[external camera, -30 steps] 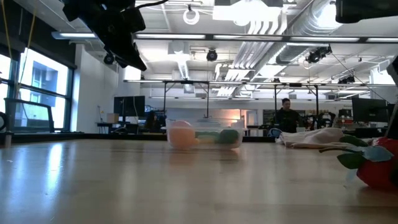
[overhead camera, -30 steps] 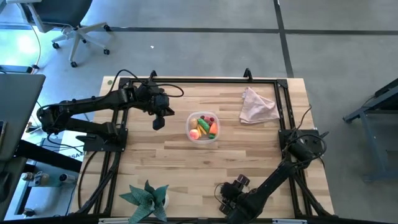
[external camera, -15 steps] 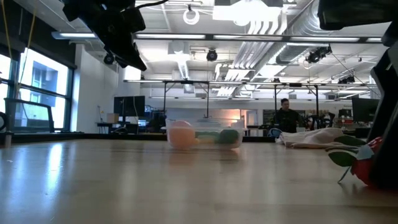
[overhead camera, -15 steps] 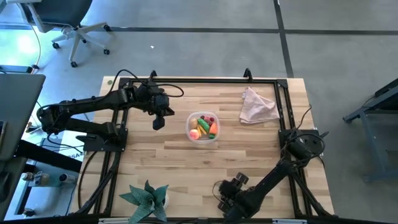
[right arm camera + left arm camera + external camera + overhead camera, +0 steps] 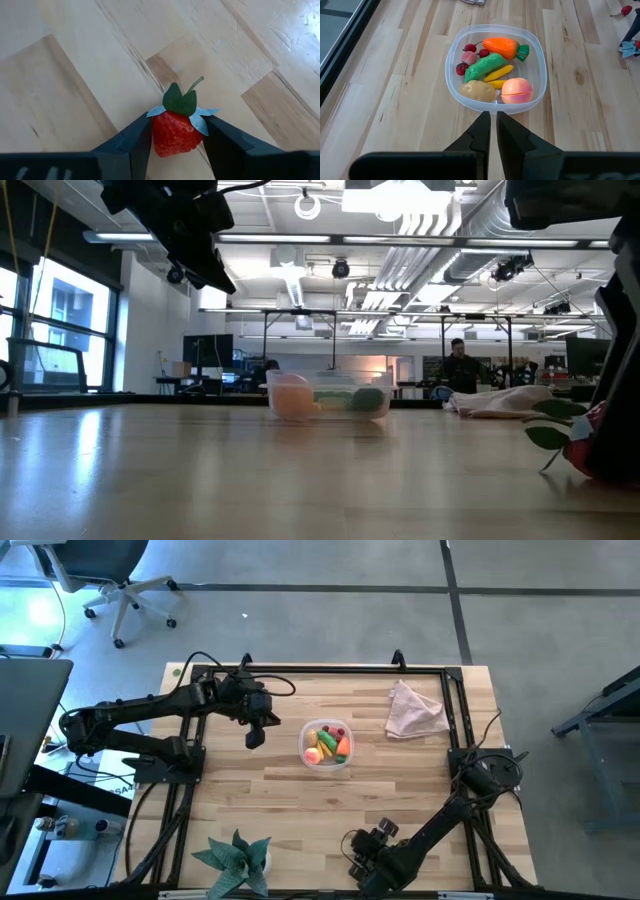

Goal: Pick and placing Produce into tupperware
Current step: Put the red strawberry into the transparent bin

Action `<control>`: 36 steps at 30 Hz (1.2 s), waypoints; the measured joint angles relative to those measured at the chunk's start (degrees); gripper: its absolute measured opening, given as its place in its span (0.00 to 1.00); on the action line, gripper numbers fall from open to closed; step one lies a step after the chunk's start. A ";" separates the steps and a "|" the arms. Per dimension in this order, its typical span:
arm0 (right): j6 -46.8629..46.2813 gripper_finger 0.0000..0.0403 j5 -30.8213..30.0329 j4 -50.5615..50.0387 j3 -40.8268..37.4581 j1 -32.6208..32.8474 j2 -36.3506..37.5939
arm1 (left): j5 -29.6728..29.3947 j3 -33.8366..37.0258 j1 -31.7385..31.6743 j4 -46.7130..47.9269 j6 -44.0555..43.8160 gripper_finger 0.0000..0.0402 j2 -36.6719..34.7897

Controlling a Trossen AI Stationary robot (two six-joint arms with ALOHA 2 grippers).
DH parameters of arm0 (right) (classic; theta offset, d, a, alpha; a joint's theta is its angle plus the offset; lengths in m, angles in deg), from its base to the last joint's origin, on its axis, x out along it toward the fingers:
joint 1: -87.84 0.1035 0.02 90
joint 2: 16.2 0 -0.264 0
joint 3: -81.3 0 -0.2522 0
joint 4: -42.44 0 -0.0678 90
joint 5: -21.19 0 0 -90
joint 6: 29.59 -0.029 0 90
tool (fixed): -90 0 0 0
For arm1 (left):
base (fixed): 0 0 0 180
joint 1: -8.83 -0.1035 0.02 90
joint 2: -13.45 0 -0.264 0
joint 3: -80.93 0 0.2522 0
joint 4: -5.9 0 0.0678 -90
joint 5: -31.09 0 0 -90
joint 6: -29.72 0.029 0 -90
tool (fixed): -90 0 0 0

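A toy strawberry point(image 5: 172, 131) lies on the table's near edge, between the right gripper's point(image 5: 173, 145) fingers, which look pressed to its sides. This is the pick; next comes lifting it toward the mid-table container point(image 5: 326, 744). The left gripper point(image 5: 492, 131) hovers beside that container, pinched shut.
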 joint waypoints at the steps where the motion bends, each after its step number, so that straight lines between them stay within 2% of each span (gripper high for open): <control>1: -0.07 0.38 0.11 0.11 0.00 -0.11 0.00 | 0.00 0.00 0.01 -0.02 0.00 0.05 0.00; 6: -0.08 0.35 0.20 0.35 0.00 -0.35 0.02 | 0.00 0.01 -0.01 -0.01 0.00 0.05 0.00; 28: -1.06 0.34 -0.02 0.29 0.05 -0.35 0.07 | 0.00 0.00 -0.01 0.00 0.00 0.05 0.00; 36: -0.40 0.34 -3.04 -6.31 5.46 -0.75 0.07 | 0.00 0.00 0.01 -0.02 0.00 0.05 -0.01</control>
